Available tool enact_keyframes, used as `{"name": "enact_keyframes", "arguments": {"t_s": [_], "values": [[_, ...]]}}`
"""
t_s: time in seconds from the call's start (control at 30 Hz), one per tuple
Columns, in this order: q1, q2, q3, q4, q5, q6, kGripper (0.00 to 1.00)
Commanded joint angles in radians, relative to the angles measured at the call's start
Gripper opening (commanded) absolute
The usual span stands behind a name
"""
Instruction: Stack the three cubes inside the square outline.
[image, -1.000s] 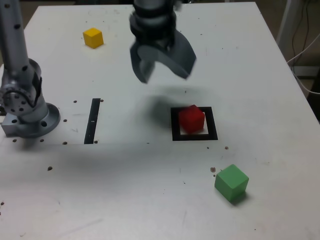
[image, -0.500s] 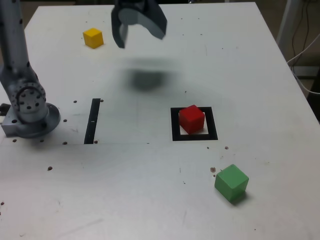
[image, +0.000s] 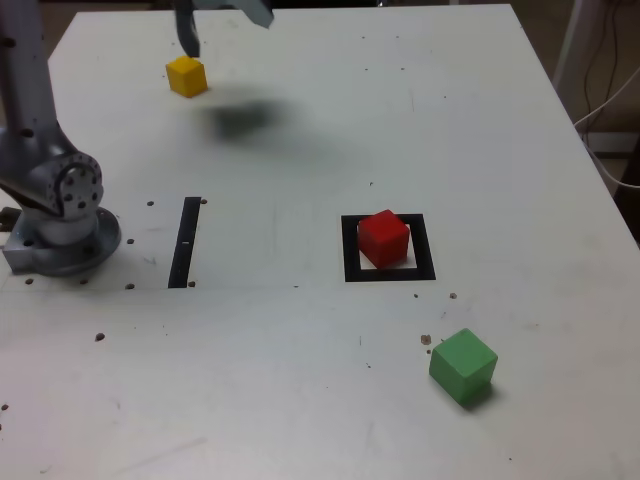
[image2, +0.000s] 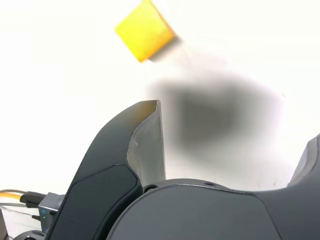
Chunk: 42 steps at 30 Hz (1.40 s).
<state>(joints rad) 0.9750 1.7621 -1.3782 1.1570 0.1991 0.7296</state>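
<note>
The red cube (image: 383, 238) is sitting inside the square outline (image: 389, 272), slightly turned against the frame — so the base of the stack looks to be in place. The other two are lying loose on the counter (image: 520, 150): the yellow cube (image: 187, 76) far back toward the exterior view's left, and the green cube (image: 463, 366) in front of the outline toward that view's right, well apart from it.

The pincer (image: 222, 14) is hanging at the top edge of the exterior view, just beside the yellow cube and above the counter, casting a blurred shadow there. Its jaws are standing wide apart and carrying nothing (the wrist view is showing the yellow block ahead of the fingers (image2: 145, 135), not between them).

By my reading, one cube of three is done; the yellow one is probably being approached for a grasp, and the green one is waiting after that.
</note>
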Motion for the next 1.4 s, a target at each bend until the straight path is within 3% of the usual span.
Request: {"name": "enact_keyframes", "arguments": {"t_s": [0.0, 0.23, 0.43, 0.93, 1.2, 1.37], "values": [[0.032, 0.004, -0.002, 0.003, 0.005, -0.006, 0.99], [0.180, 0.034, 0.008, -0.005, 0.008, -0.026, 1.00], [0.247, 0.109, -0.012, -0.013, 0.014, -0.035, 1.00], [0.268, 0.291, -0.129, 0.033, 0.039, -0.042, 0.99], [0.260, 0.326, -0.131, 0.055, 0.030, -0.033, 0.96], [0.231, 0.338, -0.144, 0.067, 0.021, -0.024, 0.89]]}}
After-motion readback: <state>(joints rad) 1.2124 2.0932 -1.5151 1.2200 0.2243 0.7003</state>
